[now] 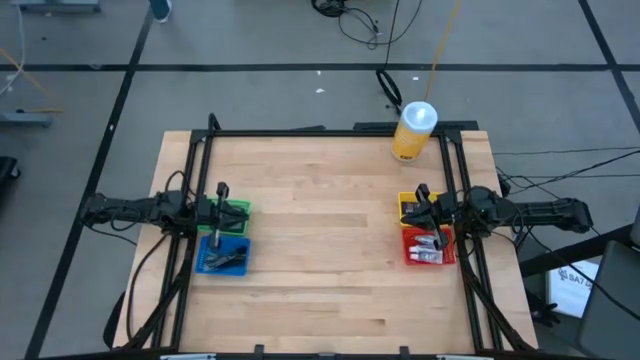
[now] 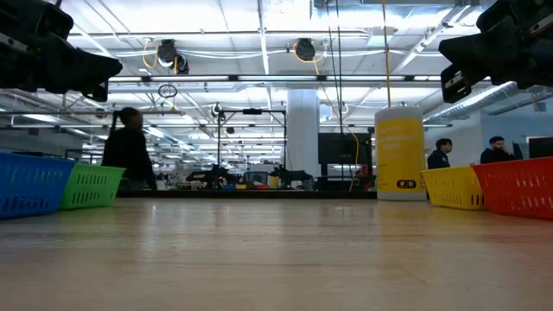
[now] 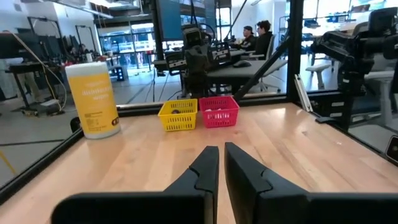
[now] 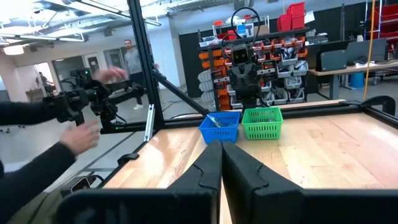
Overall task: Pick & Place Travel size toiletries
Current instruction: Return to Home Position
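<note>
White tubes lying in red bin, left end effector and right end effector closed

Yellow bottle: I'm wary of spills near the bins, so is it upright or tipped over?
Upright. In the low view the yellow bottle stands on its base on the table, white cap on top.

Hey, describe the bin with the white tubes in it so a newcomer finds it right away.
On the wooden table, look to the side where the tall yellow bottle stands. Two small bins sit together there; the red bin, farther from the bottle, holds white tubes, unlike the yellow bin beside it.
</note>
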{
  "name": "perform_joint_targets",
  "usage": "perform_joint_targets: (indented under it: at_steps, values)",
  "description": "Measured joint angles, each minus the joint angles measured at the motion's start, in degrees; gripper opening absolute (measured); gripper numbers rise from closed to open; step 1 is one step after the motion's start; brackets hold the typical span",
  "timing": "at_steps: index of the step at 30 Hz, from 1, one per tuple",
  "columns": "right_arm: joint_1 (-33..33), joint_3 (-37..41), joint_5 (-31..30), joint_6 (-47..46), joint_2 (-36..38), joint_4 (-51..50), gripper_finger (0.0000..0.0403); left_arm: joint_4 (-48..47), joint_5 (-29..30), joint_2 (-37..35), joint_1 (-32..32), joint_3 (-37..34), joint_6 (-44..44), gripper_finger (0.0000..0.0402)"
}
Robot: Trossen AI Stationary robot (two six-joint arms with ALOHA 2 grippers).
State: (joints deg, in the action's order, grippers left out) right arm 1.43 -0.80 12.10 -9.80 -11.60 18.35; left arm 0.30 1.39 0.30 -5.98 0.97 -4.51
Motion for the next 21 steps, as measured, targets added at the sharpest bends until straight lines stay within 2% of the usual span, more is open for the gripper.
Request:
perform_joint_targets:
  at_steps: [9,21]
  values:
    - [0.00,0.00,0.00,-0.02,0.00,0.02,0.0004,0.35,0.20,0.55,0.00,0.00,0.53,0.0002]
    - [0.00,0.00,0.00,-0.02,0.00,0.02,0.0004,0.42,0.17,0.55,0.00,-0.02,0.50,0.0032]
